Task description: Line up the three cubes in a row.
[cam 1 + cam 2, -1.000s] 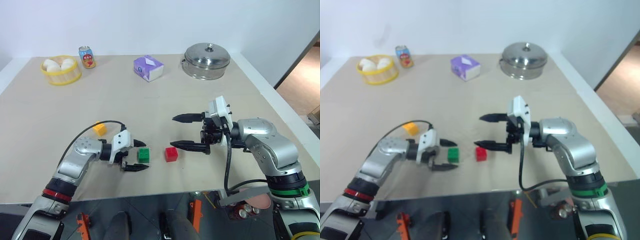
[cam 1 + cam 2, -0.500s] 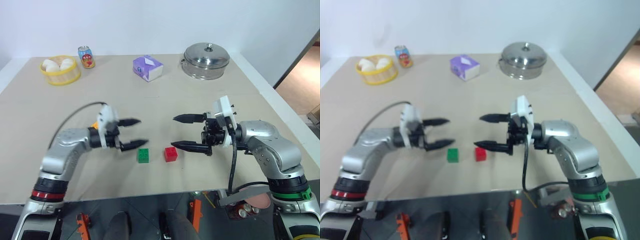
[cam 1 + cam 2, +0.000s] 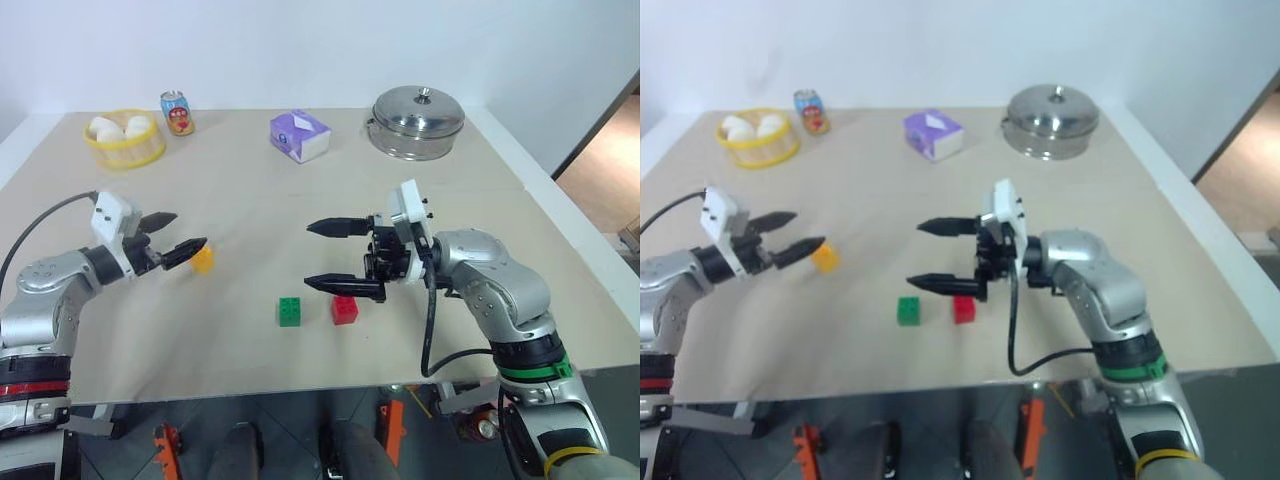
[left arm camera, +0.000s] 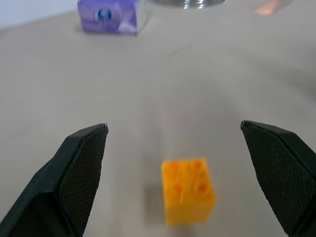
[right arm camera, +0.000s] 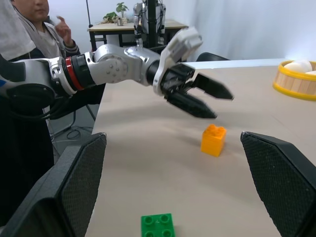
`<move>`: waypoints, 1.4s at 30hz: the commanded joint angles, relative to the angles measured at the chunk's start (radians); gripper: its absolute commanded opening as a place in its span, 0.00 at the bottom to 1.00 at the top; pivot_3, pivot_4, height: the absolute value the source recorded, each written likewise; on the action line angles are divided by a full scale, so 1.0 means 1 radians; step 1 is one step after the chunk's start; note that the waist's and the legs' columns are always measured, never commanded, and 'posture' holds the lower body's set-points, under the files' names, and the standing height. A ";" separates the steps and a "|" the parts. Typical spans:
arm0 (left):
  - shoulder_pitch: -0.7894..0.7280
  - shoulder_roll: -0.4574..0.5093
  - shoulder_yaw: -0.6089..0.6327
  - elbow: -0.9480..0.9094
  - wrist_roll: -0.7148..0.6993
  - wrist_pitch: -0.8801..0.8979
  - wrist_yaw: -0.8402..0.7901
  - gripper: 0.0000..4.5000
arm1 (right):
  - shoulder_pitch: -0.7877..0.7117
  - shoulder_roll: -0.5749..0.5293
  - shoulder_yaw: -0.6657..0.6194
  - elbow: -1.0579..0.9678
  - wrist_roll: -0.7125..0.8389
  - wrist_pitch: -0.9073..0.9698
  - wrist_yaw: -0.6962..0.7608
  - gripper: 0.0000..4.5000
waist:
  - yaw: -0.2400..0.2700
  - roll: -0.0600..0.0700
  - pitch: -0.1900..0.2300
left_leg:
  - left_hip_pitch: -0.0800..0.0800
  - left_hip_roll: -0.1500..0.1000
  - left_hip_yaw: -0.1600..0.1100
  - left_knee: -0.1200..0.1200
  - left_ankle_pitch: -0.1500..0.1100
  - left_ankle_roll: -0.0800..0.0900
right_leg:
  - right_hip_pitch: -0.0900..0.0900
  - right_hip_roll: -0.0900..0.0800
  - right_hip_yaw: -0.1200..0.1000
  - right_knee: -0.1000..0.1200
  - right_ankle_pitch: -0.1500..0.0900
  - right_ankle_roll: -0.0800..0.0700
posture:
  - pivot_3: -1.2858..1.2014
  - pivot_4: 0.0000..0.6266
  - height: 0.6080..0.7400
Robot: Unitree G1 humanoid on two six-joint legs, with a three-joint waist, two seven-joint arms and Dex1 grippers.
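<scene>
- My left wrist view crops the purple tissue pack (image 4: 107,15) and pot (image 4: 187,3).
- Yellow cube (image 4: 188,190) looks blurred.
- Person (image 5: 34,29) partly cropped.

Glossy plastic yellow cube (image 4: 188,189); shiny metal pot (image 3: 415,121).

**A robot test room, staged with household props**

A plain beige tabletop (image 3: 300,200) stands against bare white walls. Behind it, in the right wrist view, a person (image 5: 34,29) sits watching, and beyond them a second humanoid robot (image 5: 148,15) stands by a desk (image 5: 128,27) bearing a potted plant (image 5: 120,8).
</scene>
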 commanded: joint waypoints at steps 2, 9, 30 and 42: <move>-0.048 -0.007 -0.040 0.082 0.047 -0.068 -0.012 0.99 | -0.032 0.005 -0.006 -0.013 -0.008 -0.022 0.015 1.00 | 0.001 0.000 0.000 | 0.000 0.000 0.000 0.000 0.000 0.000 | 0.000 0.000 0.000 0.000 0.000 0.000 | 0.52 0.24 1.00; -0.098 -0.038 -0.097 0.200 0.106 -0.121 -0.012 0.99 | -0.023 0.006 -0.013 -0.033 -0.004 -0.013 0.006 1.00 | 0.001 0.000 0.000 | 0.000 0.001 -0.001 0.000 0.000 0.000 | 0.000 0.001 -0.001 0.000 0.000 0.000 | 0.52 0.24 1.00; -0.106 -0.045 -0.131 0.225 0.129 -0.188 -0.063 0.30 | -0.037 0.019 -0.030 0.005 -0.031 -0.049 -0.030 1.00 | 0.000 0.000 0.000 | 0.000 0.000 -0.001 0.000 0.000 0.000 | 0.000 0.001 -0.001 0.000 0.000 0.000 | 0.52 0.24 1.00; 0.126 0.067 -0.268 -0.210 0.071 -0.155 -0.389 0.30 | 0.039 -0.153 -0.015 -0.063 -0.030 -0.035 0.117 1.00 | -0.001 0.000 0.000 | 0.001 0.001 0.000 -0.002 -0.001 -0.002 | 0.000 0.001 0.000 0.000 -0.003 -0.003 | 0.52 0.24 1.00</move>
